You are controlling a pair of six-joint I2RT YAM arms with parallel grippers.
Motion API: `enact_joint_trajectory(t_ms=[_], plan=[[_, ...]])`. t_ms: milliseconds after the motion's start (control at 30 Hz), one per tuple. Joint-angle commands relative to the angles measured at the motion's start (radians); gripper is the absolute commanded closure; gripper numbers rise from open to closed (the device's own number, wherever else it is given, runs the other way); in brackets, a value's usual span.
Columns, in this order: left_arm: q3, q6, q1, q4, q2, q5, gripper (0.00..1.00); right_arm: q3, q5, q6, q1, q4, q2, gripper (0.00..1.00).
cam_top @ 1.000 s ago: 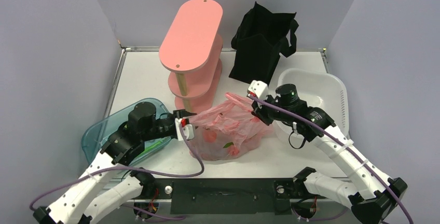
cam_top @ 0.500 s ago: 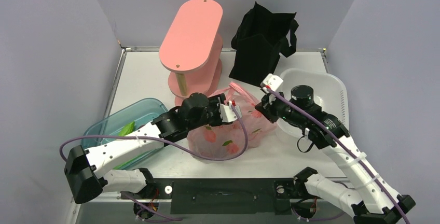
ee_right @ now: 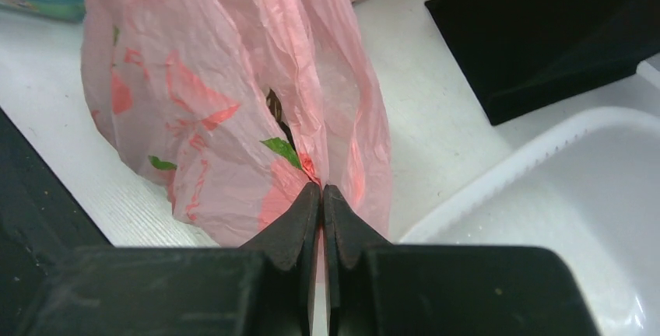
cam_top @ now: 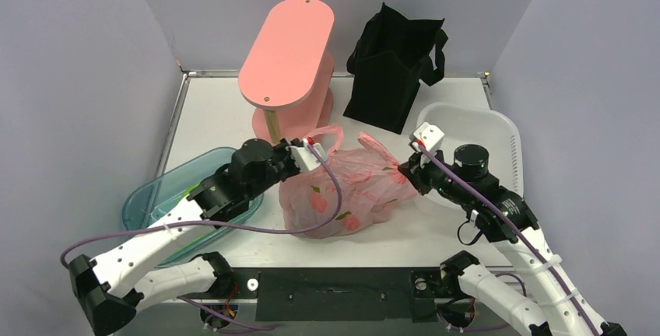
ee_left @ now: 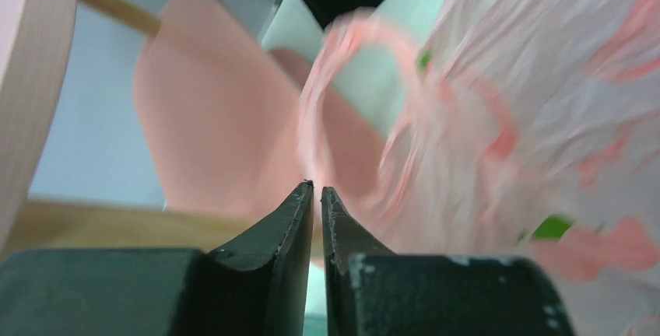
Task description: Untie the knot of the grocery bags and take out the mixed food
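Nearest you, the pink bag rests on the counter, drawn out between your two sets of jaws. Your right jaws are clenched tight on a gathered fold of the film at the bag's right edge. In the right wrist view the plastic runs straight up out of their tips. Your left jaws are pressed almost together at the bag's upper left corner. A thin handle loop rises from their tips, so they look pinched on that strand, though the left wrist view is blurred. Red and green marks show on the film, and you cannot tell from here which are print and which are things inside. The bag's mouth is not spread open, and no food lies out on the counter. Just left of your left jaws, under that arm, sits a blue tub with something green in it. Just right of your right jaws, partly under that arm, is a white basin, its rim close to the bag. Beyond your left jaws stands a pink stand of stacked oval shelves, close behind the loop. Farthest off, beyond the gap between both jaws, the black tote stands upright at the back of the counter, apart from the pink bag, with neither set of jaws on it.
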Motion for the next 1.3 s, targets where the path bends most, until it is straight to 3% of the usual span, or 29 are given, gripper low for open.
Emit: enact_joint_trajectory(t_ms=[0,67,167,233,267,333,400,633,800,867,933,967,1067,1100,1267], plan=[[-0.064,0.001,0.054,-0.165,-0.138,0.032,0.94,-0.026,0.024,-0.022,-0.024,-0.073,-0.057,1.00],[-0.080,0.001,0.055,-0.221,-0.189,0.066,0.99,-0.045,0.016,-0.028,-0.025,-0.099,-0.072,1.00],[-0.067,-0.031,0.057,-0.293,-0.241,0.216,0.98,-0.049,-0.008,-0.015,-0.024,-0.112,-0.071,1.00],[-0.037,-0.058,0.057,-0.296,-0.242,0.317,0.83,-0.022,-0.028,0.006,-0.022,-0.109,-0.040,0.81],[-0.009,-0.084,0.056,-0.290,-0.233,0.340,0.72,0.008,-0.032,0.015,-0.020,-0.099,-0.009,0.62],[0.039,-0.128,0.057,-0.267,-0.194,0.366,0.62,0.065,-0.033,0.041,-0.017,-0.074,0.047,0.43],[0.076,-0.154,0.059,-0.242,-0.153,0.368,0.59,0.116,-0.020,0.073,0.000,-0.030,0.093,0.31],[0.091,-0.241,0.119,-0.187,-0.154,0.398,0.54,0.285,0.163,0.048,0.223,-0.003,0.255,0.25],[0.088,-0.221,0.155,-0.176,-0.177,0.393,0.53,0.321,0.315,-0.043,0.304,0.004,0.356,0.24],[0.097,-0.177,0.154,-0.173,-0.166,0.383,0.50,0.325,0.401,-0.067,0.312,0.005,0.395,0.26],[0.117,-0.137,0.154,-0.170,-0.139,0.359,0.48,0.326,0.441,-0.071,0.309,0.004,0.409,0.41],[0.136,-0.118,0.152,-0.168,-0.127,0.347,0.47,0.326,0.446,-0.053,0.297,-0.002,0.402,0.56],[0.182,-0.076,0.143,-0.157,-0.047,0.285,0.46,0.305,0.338,0.007,0.209,-0.013,0.333,0.82],[0.206,-0.049,0.129,-0.160,-0.029,0.276,0.46,0.294,0.306,0.040,0.192,-0.009,0.313,0.96],[0.284,-0.053,0.061,-0.173,0.124,0.197,0.45,0.180,0.147,0.147,0.117,0.053,0.185,1.00]])
